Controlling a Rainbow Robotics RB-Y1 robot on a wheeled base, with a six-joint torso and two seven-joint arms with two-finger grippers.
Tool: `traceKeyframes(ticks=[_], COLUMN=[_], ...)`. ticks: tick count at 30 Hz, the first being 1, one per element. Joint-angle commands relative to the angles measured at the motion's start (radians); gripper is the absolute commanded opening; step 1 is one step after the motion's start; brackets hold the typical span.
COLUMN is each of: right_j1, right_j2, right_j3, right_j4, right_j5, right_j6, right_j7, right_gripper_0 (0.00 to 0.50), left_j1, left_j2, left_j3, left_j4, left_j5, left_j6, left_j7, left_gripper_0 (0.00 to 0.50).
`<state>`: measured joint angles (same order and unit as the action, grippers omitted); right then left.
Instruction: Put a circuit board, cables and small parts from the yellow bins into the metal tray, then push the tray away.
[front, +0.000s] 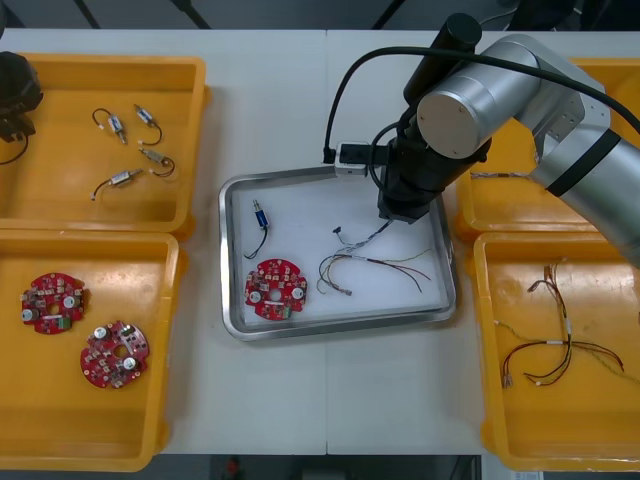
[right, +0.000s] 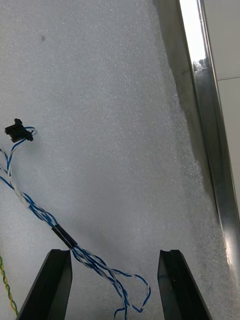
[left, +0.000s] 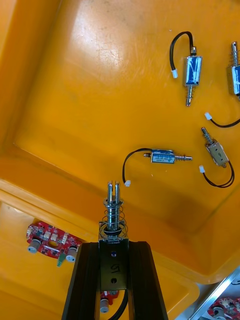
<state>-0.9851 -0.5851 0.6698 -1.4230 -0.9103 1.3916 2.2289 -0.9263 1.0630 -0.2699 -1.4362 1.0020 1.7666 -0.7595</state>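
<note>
The metal tray (front: 330, 328), white inside, holds a round red circuit board (front: 275, 288), a small metal part (front: 260, 215) and cables (front: 370, 262). My right gripper (front: 395, 215) hangs over the tray's far right part. In the right wrist view it (right: 115, 280) is open, and the twisted blue and white cable (right: 35, 205) lies on the tray floor, running between the fingers (right: 52, 285). My left gripper (front: 12, 100) is at the far left bin (front: 60, 200). It (left: 115, 250) is shut on a small metal part (left: 114, 220) with a spring, held above the bin floor.
Several small metal parts (front: 118, 180) (left: 167, 157) lie in the far left bin. The near left bin (front: 150, 400) holds two circuit boards (front: 50, 303). Red and yellow cables (front: 550, 350) lie in the near right bin (front: 560, 430). The tray's rim (right: 210, 150) runs beside the right fingers.
</note>
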Motion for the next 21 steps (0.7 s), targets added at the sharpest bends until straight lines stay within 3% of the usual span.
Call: traceKeyframes(ticks=[1, 10, 15, 21], right_j1=[-0.024, -0.023, -0.023, -0.024], right_j2=[-0.018, -0.058, -0.091, -0.147], right_j3=[0.004, -0.101, -0.185, -0.266], right_j4=[-0.019, -0.117, -0.128, -0.129], right_j5=[-0.022, -0.039, -0.108, -0.176], right_j6=[-0.002, 0.181, 0.27, 0.346], right_j7=[-0.009, -0.031, -0.057, -0.199], right_gripper_0=[0.5, 0.5, 0.5, 0.5], left_j1=[-0.048, -0.048, -0.048, -0.048], left_j2=[0.052, 0.052, 0.052, 0.052], left_j3=[0.015, 0.017, 0.015, 0.017], left_j4=[-0.03, -0.046, -0.055, -0.055], left_j5=[0.02, 0.038, 0.047, 0.046], left_j6=[0.002, -0.003, -0.003, -0.004], left_j7=[-0.058, -0.058, -0.055, -0.055], left_gripper_0=[0.0, 0.0, 0.0, 0.0])
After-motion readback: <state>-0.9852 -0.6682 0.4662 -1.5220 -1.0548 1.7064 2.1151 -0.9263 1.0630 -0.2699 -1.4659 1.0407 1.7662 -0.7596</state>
